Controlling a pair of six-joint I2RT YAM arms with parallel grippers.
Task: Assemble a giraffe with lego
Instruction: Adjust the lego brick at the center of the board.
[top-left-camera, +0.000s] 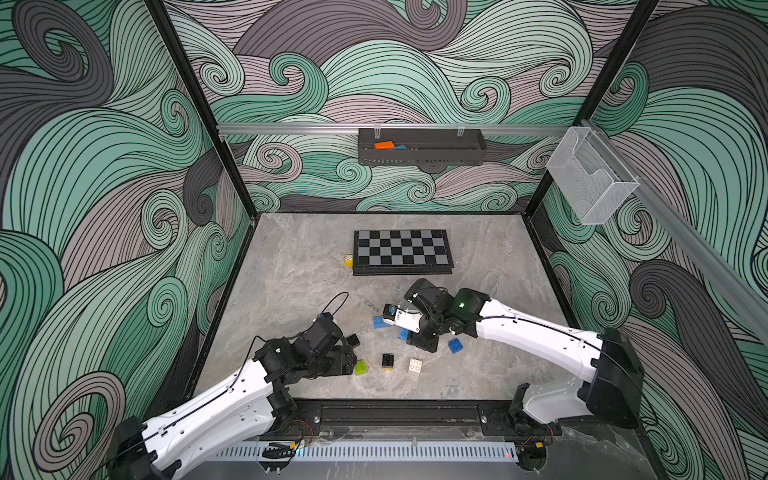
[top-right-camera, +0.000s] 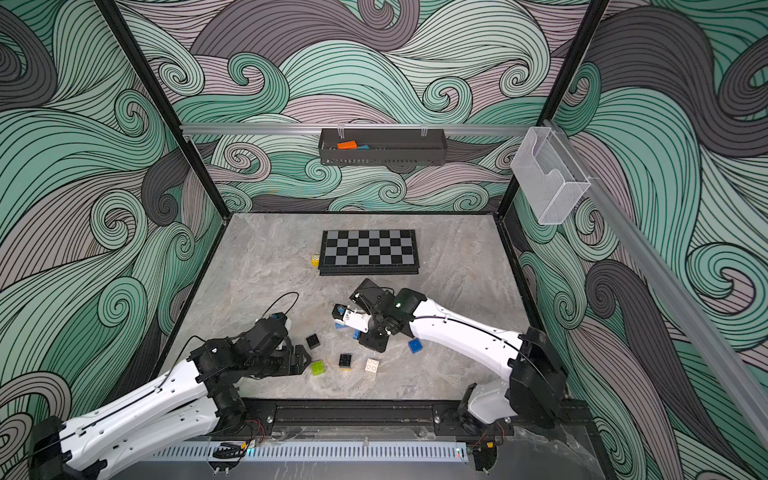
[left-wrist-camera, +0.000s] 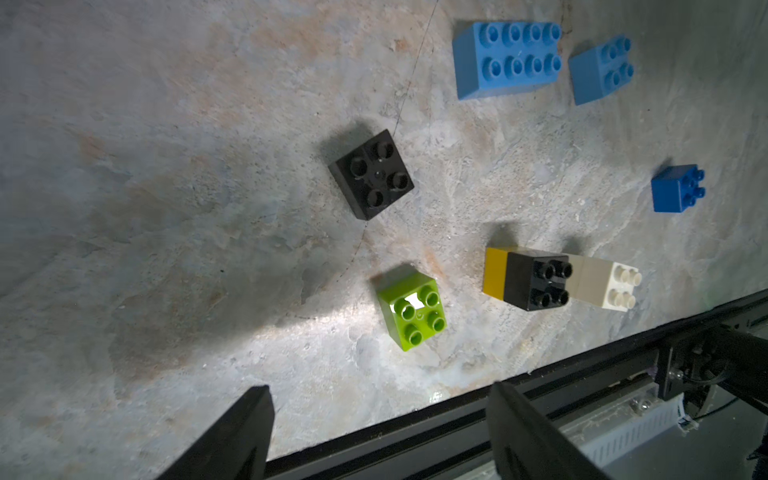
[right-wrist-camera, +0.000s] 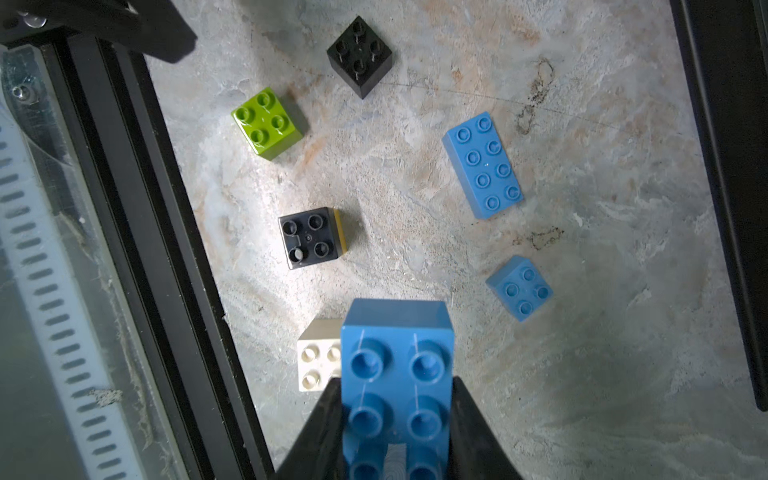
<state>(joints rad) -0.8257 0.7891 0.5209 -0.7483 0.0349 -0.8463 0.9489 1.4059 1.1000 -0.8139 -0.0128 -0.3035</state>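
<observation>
Marbled tabletop (top-left-camera: 291, 270): right jaws pinch long blue brick (right-wrist-camera: 397, 374), left jaws spread near lime brick (left-wrist-camera: 413, 309).

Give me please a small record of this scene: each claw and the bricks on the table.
Left claw: open, empty, near the lime green brick
Right claw: shut on a long blue brick
Stacked: black-on-yellow pair
Loose singles: black brick, white brick, second long blue brick, light blue square brick, dark blue square brick
</observation>
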